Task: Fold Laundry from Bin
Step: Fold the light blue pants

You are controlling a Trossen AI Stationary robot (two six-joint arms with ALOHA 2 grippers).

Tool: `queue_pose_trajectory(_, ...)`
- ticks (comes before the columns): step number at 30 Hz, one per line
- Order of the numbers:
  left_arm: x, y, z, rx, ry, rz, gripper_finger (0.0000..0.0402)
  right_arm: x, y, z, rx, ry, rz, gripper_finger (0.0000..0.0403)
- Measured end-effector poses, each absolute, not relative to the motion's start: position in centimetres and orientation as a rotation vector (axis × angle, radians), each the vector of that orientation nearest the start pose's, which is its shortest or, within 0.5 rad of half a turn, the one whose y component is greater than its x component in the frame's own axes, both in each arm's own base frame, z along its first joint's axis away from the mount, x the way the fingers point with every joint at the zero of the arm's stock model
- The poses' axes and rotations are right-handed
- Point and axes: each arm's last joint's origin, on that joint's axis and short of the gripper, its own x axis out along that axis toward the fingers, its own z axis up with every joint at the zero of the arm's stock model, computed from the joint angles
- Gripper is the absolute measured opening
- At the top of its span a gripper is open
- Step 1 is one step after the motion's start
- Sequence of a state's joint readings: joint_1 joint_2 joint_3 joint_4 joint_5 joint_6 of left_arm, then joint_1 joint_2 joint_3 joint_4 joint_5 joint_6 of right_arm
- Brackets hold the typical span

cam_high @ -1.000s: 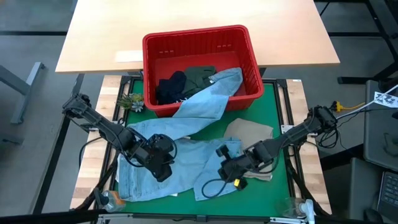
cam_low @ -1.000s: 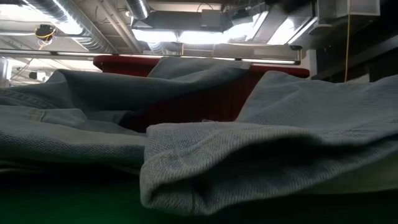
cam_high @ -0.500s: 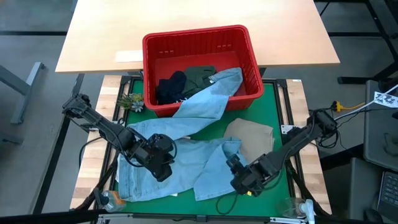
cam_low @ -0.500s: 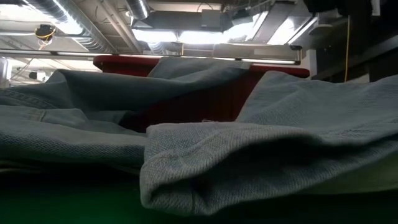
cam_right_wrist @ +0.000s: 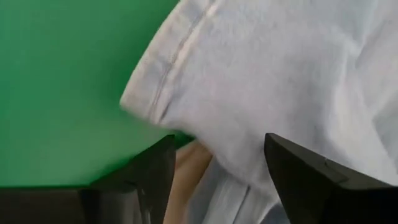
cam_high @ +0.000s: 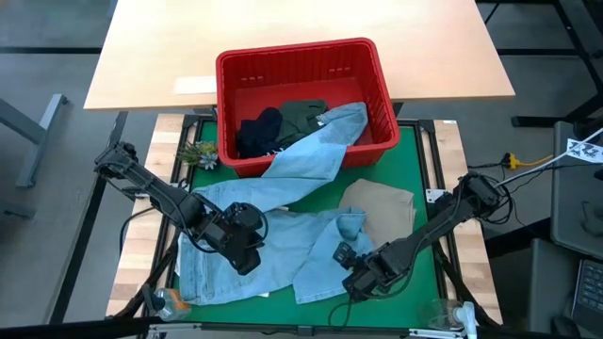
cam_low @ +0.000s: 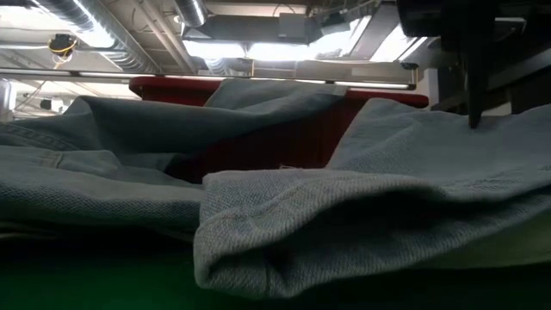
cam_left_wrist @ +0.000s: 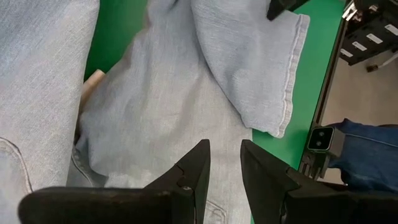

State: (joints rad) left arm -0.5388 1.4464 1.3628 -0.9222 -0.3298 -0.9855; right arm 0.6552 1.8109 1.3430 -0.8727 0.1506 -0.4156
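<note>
Light blue denim jeans (cam_high: 273,221) are seen spread across the green mat (cam_high: 424,292) on the desk, with one leg trailing up over the front rim of the red bin (cam_high: 377,89) and into it. Inside the bin, a dark navy garment (cam_high: 256,130) and a dark olive shirt (cam_high: 301,115) are seen beside that leg. A beige cloth (cam_high: 382,209) is laid on the mat just beside the jeans, toward the right side. The left gripper (cam_left_wrist: 225,171) is held high over the jeans near their waist; its jaws are seen only narrowly parted, with a slim gap between them and no cloth visibly pinched. The right gripper (cam_high: 350,273) is placed at the lower hem of the jeans, near the front edge of the mat. Its jaws are spread wide in the right wrist view, with the folded denim hem lying between and beyond the fingers (cam_right_wrist: 149,168), and nothing is clamped. In the low view, a thick fold of denim fills the foreground, with the red bin behind it.
</note>
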Motion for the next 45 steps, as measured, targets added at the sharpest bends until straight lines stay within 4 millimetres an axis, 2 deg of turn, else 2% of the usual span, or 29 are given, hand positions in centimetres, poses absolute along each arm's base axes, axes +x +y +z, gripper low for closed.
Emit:
queue_pose_trajectory(4,25.1,-13.9,32.4,-0.489,0.898,0.265,0.0085,28.7,21.5,21.1,-0.866,1.076,0.693,0.0213)
queue_pose_trajectory(7,25.1,-13.9,32.4,-0.489,0.898,0.265,0.0085,29.0,21.7,21.2,-0.862,1.037,0.696,0.0177)
queue_pose_trajectory(16,25.1,-13.9,32.4,-0.489,0.899,0.264,0.0085,29.0,21.7,21.0,-0.882,1.040,0.708,0.0019)
queue_pose_trajectory(17,25.1,-13.9,32.4,-0.489,0.899,0.264,0.0085,29.1,21.7,21.1,-0.888,1.029,0.707,0.0012)
queue_pose_trajectory(21,25.2,-13.9,32.5,-0.483,0.887,0.276,0.0085,30.0,21.6,21.6,-0.999,0.930,0.676,0.0024)
queue_pose_trajectory(24,25.1,-13.8,32.5,-0.467,0.872,0.298,0.0084,31.7,21.0,22.7,-1.048,0.821,0.649,0.0017)
queue_pose_trajectory(27,24.8,-13.7,32.5,-0.455,0.883,0.306,0.0079,33.9,19.4,23.5,-1.015,0.729,0.571,0.0007)
queue_pose_trajectory(31,24.4,-13.5,32.5,-0.438,0.906,0.316,0.0075,36.6,15.9,24.2,-0.938,0.669,0.451,0.0012)
queue_pose_trajectory(37,23.3,-13.0,32.3,-0.419,0.995,0.355,0.0075,39.6,11.7,23.2,-0.824,0.629,0.441,0.0009)
queue_pose_trajectory(45,21.9,-12.5,32.1,-0.471,1.148,0.406,0.0075,42.6,8.9,20.6,-0.776,0.570,0.371,0.0008)
